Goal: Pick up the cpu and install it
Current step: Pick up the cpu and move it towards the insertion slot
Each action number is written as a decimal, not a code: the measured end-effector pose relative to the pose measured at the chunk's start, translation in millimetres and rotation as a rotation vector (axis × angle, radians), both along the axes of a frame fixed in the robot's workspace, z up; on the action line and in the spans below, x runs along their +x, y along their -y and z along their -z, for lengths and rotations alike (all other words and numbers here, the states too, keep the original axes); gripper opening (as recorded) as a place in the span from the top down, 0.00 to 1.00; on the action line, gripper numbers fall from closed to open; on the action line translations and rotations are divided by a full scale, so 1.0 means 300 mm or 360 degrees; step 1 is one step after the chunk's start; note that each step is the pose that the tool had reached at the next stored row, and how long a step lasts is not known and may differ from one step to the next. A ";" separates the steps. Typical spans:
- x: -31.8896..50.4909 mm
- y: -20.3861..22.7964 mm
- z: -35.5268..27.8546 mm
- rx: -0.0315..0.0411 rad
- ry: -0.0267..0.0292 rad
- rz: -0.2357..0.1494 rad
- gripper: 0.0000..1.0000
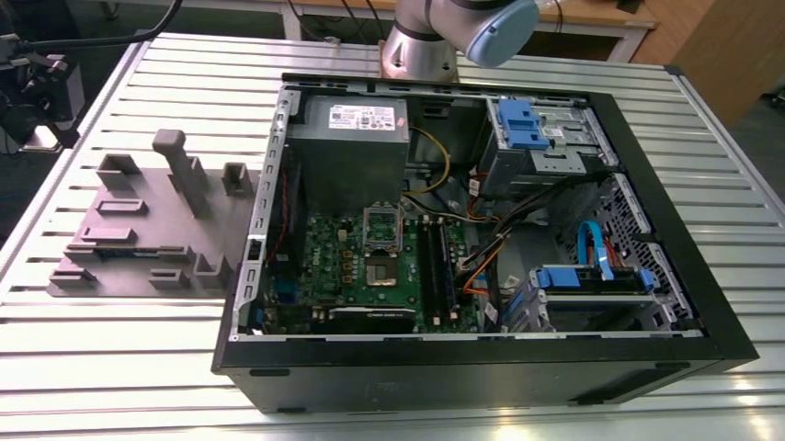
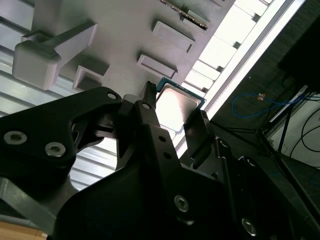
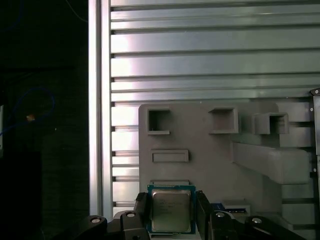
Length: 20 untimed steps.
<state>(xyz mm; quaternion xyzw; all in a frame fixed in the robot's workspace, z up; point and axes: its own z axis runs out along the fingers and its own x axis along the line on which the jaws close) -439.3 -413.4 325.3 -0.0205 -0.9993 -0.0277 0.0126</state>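
The cpu (image 3: pixel 171 209) is a small square chip with a shiny metal top and a green edge. It sits between the two black fingers of my gripper (image 3: pixel 171 212), which is shut on it with a finger against each of two opposite sides. The second wrist view shows the same hold, the cpu (image 2: pixel 178 106) bright with glare inside the gripper (image 2: pixel 175 114). The chip is held well above the grey parts fixture (image 3: pixel 220 150), which lies below on the slatted table.
In the exterior view the open computer case (image 1: pixel 479 367) lies on the slatted metal table (image 1: pixel 147 83). Inside it are the green motherboard (image 1: pixel 337 266), its socket (image 1: pixel 382 273) with the frame (image 1: pixel 381 223) raised, and the power supply box (image 1: pixel 356 129). The grey fixture (image 1: pixel 135 230) lies to the case's left in that view.
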 end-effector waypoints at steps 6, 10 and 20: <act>0.000 0.000 -0.004 0.0000 0.00000 0.0000 0.53; 0.000 0.000 -0.008 0.0000 0.00001 0.0000 0.53; 0.000 0.000 -0.020 0.0000 0.00000 0.0000 0.53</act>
